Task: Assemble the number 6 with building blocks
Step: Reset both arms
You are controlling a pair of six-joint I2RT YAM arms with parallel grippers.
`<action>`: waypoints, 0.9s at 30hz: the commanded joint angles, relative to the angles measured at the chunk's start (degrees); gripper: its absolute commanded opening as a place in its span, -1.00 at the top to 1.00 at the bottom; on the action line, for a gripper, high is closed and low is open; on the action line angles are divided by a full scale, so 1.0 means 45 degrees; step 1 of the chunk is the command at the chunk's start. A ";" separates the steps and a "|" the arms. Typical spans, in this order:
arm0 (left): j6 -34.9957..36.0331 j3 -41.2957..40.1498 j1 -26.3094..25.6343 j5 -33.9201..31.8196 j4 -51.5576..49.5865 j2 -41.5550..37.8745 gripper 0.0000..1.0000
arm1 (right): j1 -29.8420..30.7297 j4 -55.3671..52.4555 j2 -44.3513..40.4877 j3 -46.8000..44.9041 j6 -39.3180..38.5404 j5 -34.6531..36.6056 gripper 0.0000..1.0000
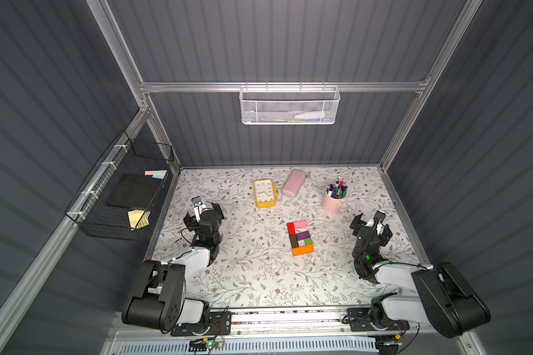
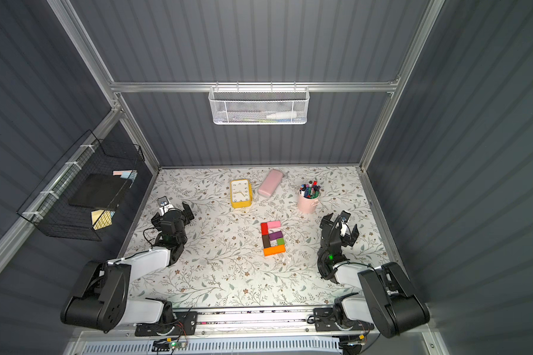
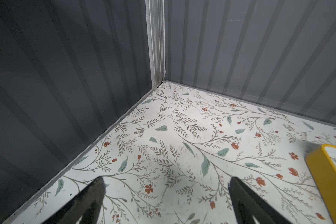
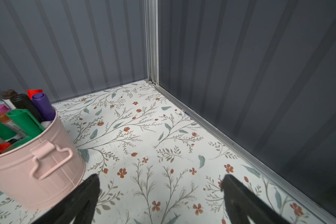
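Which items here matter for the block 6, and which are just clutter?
Job: number 6, made of pink block, red block, dark brown block, purple block, green cube, orange block.
Clutter: yellow clock, pink case, pink bucket of markers, white mesh basket, black wire basket.

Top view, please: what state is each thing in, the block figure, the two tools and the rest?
number 6, looks complete, flat on the table, neither tool touching it.
left tool, open, empty, away from the number 6.
right tool, open, empty, near the pink bucket.
yellow clock, lying face up.
pink case, lying flat.
pink bucket, upright, full of markers.
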 commanded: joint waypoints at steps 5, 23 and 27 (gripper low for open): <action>0.1195 0.0261 0.0600 0.1604 0.2611 0.1818 -0.99 | -0.0577 0.3563 0.1298 -0.0238 -0.1256 -0.2059 -0.98; 0.1353 0.0166 0.1266 0.3809 0.4213 0.3569 -0.99 | -0.3118 0.2625 0.1716 0.0024 0.0316 -0.6497 -0.98; 0.1353 0.0132 0.1266 0.3791 0.4291 0.3574 -0.99 | -0.3189 0.1488 0.1747 0.0611 0.0707 -0.6108 -0.97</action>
